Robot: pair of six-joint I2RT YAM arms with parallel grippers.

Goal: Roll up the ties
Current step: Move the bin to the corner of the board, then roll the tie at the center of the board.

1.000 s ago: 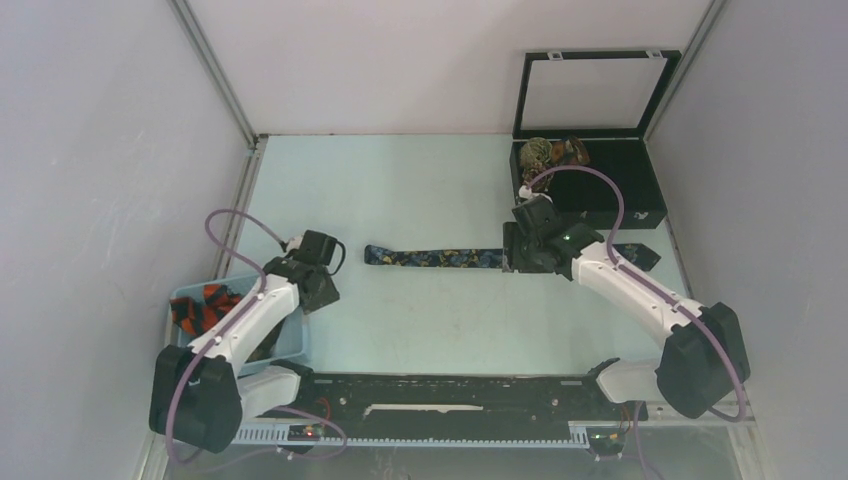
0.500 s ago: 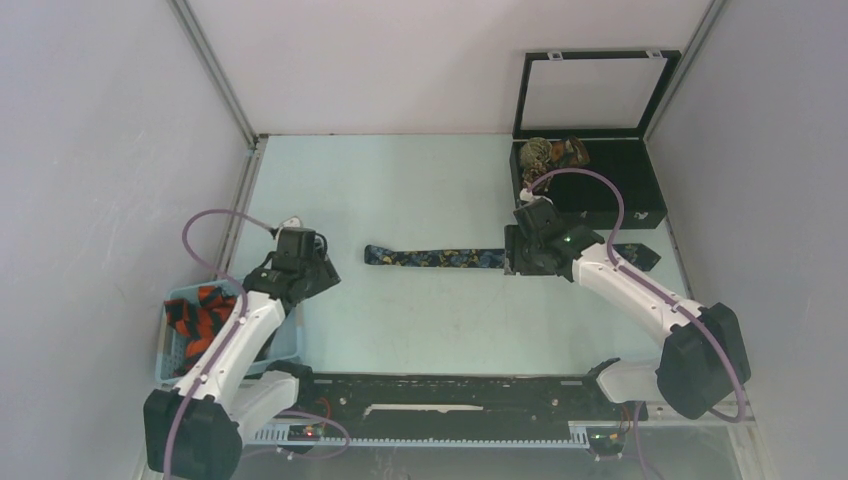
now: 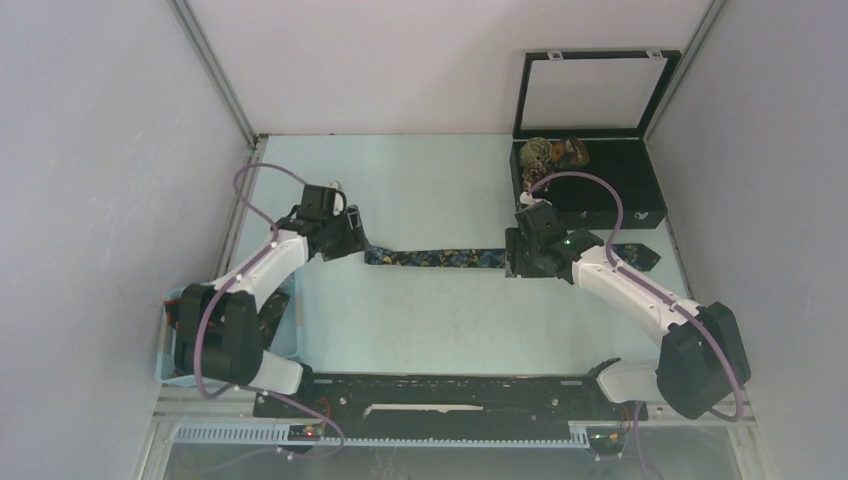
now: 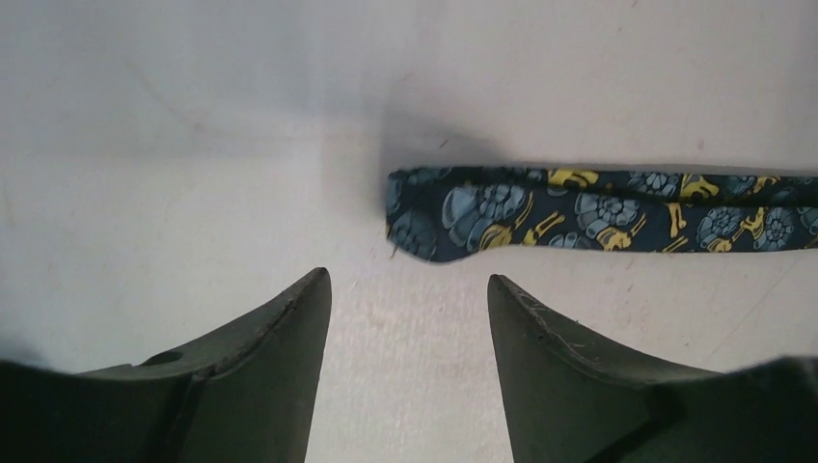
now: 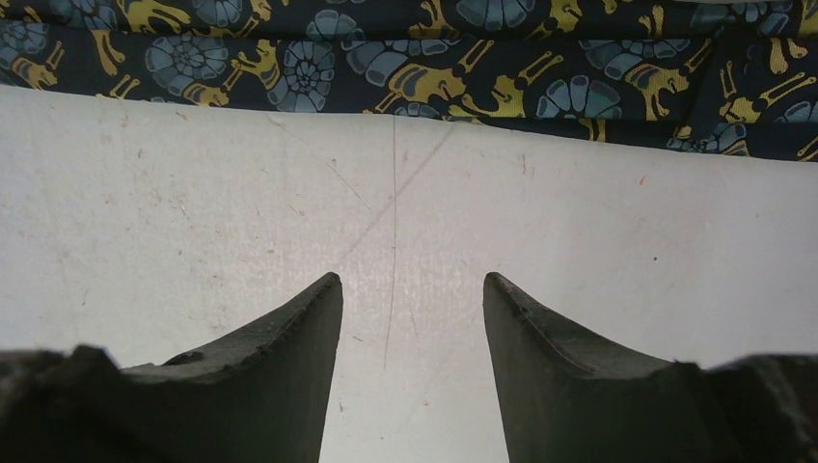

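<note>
A dark navy tie (image 3: 440, 258) with yellow and blue figures lies flat across the table, its narrow end at the left and its wide pointed end (image 3: 636, 257) at the right. My left gripper (image 3: 356, 244) is open and empty just left of the narrow end, which shows in the left wrist view (image 4: 579, 209). My right gripper (image 3: 512, 258) is open and empty over the tie's middle; in the right wrist view the tie (image 5: 415, 63) lies just beyond the fingertips. Orange-red and black ties (image 3: 190, 310) lie in the bin. Rolled ties (image 3: 552, 152) sit in the black box.
A light blue bin (image 3: 290, 335) stands at the near left. A black box (image 3: 620, 185) with its lid raised stands at the back right. Grey walls close both sides and the back.
My left arm has swung from the blue bin up and right to the tie's narrow end. My right arm has stayed almost still.
</note>
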